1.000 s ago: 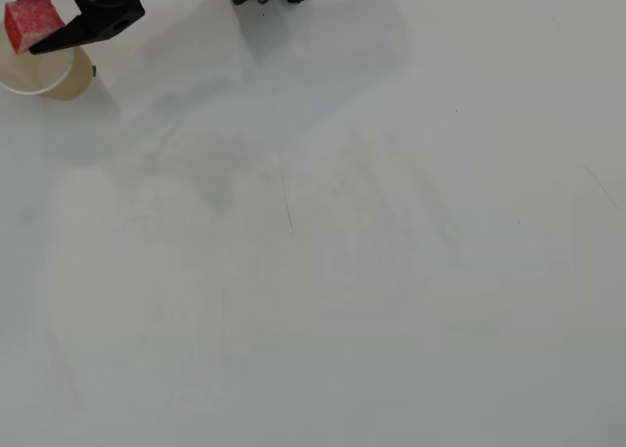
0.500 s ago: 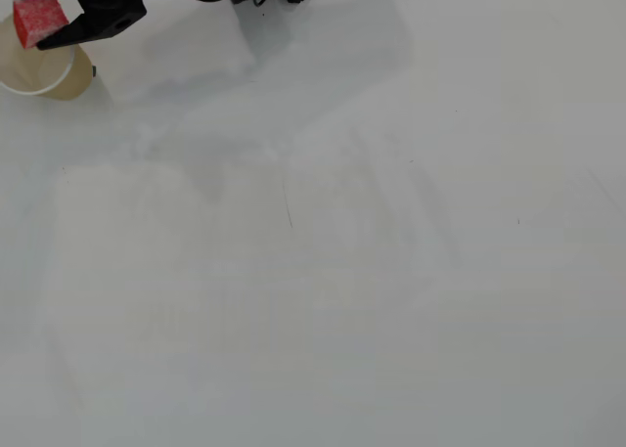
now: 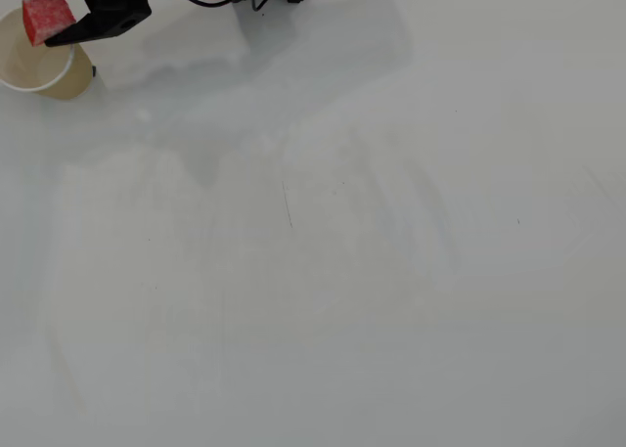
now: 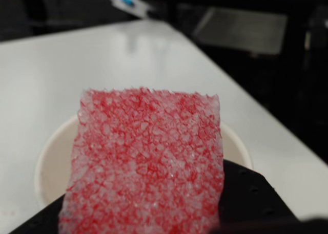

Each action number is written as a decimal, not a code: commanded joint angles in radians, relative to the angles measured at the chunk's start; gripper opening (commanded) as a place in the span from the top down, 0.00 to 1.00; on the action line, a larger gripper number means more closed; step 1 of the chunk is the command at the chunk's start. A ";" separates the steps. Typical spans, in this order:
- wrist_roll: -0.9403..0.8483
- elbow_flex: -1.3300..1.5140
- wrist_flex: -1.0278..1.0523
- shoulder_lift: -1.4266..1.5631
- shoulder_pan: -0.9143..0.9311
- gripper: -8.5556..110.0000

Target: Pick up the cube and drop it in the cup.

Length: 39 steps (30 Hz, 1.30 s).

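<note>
At the overhead view's top-left corner, the small red speckled cube (image 3: 48,18) is clamped between the jaws of the black two-finger gripper (image 3: 56,22) above the cream-white paper cup's (image 3: 24,79) open mouth.

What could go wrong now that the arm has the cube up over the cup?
The cube sits near the right side of the cup mouth in the overhead view, so on release it may clip the rim and bounce onto the table. The gripper hangs close to the cup, and lowering it could tip the cup.
</note>
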 commanded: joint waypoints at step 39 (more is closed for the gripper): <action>-0.003 -0.387 -0.072 -0.337 -0.117 0.93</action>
